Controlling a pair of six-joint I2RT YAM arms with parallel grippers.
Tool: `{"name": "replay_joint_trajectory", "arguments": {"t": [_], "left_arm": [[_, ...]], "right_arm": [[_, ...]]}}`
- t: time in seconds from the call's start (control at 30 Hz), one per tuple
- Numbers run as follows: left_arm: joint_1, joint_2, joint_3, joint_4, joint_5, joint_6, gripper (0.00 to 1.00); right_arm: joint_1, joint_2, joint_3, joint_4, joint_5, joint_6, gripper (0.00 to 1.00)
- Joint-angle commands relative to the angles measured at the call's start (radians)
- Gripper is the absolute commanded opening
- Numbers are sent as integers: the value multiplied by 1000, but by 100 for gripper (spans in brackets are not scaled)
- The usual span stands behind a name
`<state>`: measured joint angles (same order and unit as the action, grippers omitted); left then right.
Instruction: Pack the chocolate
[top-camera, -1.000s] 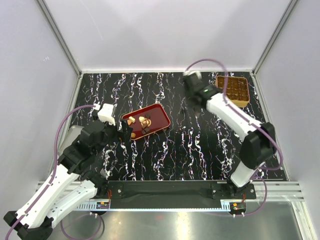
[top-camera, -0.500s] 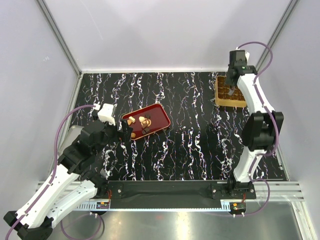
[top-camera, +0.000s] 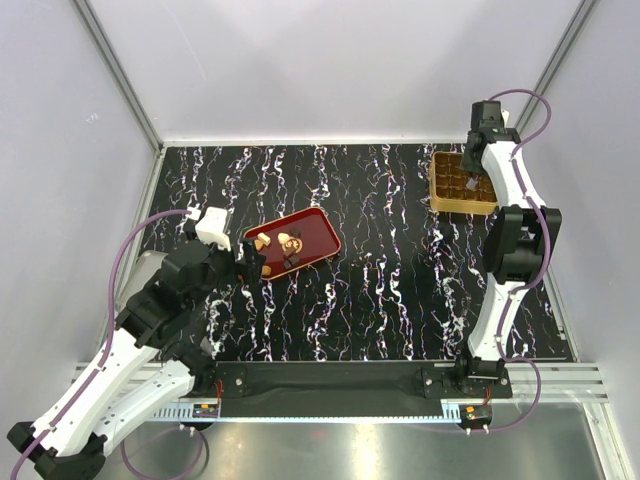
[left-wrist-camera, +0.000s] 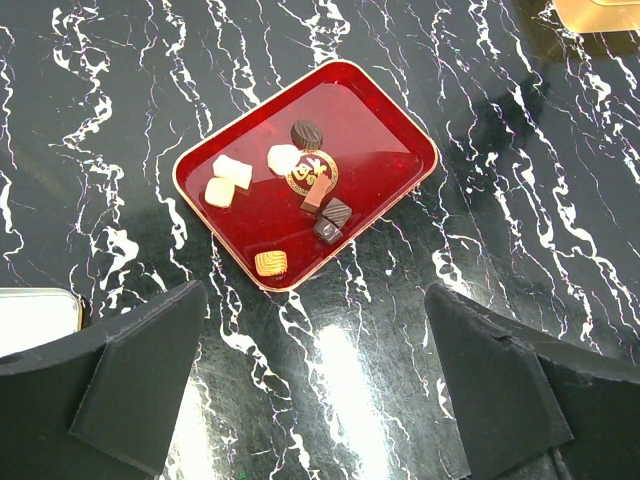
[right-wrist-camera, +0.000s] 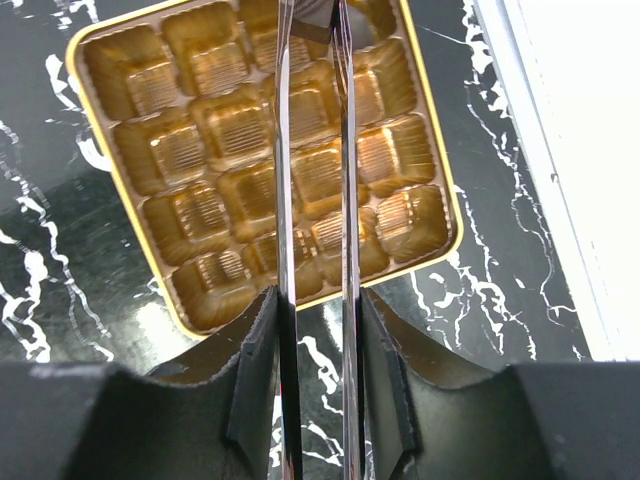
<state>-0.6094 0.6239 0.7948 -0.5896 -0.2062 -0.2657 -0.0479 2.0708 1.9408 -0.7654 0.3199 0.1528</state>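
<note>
Well, the chocolate (left-wrist-camera: 218, 192) lies on the red tray (left-wrist-camera: 380, 150) just beyond the left claw (left-wrist-camera: 312, 295), spread wide and much the nearer. The right claw (right-wrist-camera: 311, 60) hangs over the gold box (right-wrist-camera: 160, 150) far right, fingers nearly together; whether it pinches anything, I cannot tell.

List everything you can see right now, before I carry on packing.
table: one, black with white veins, under everything.
red tray: one, red with a gold rim and emblem, left of centre.
chocolates: eight on the tray, four cream or tan, four dark brown.
golden box: one, gold, far right corner; the compartments in view are empty.
pale flat thing: one, whitish, left edge, mostly hidden.
left gripper: open, hovering at the tray's near side.
right gripper: over the box, jaws narrow, apparently pinching a small dark piece.
</note>
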Motion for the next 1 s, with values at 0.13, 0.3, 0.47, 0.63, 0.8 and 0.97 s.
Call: {"name": "replay_joint_trajectory", "arguments": {"t": [0.13,0.3,0.47,0.63,0.8,0.97], "left_arm": [[0,13,4,37,1,13,99],[0,14,6,37,1,13,99],[0,16,6,40,2,13,99],[0,17,6,42,4,13,99],[0,16,6,40,8,13,99],[0,13,6,37,8,13,99]], "right_arm": [[-15,20,43,29,-24,-13,42],[-13,20,43,31,-56,5,42],[-13,20,41,32,-64,7,43],[-13,15,43,25,-70,7,47],[-13,-6,70,-2,-77,10,50],[-3,-60,81,-41,-104,30,50]]}}
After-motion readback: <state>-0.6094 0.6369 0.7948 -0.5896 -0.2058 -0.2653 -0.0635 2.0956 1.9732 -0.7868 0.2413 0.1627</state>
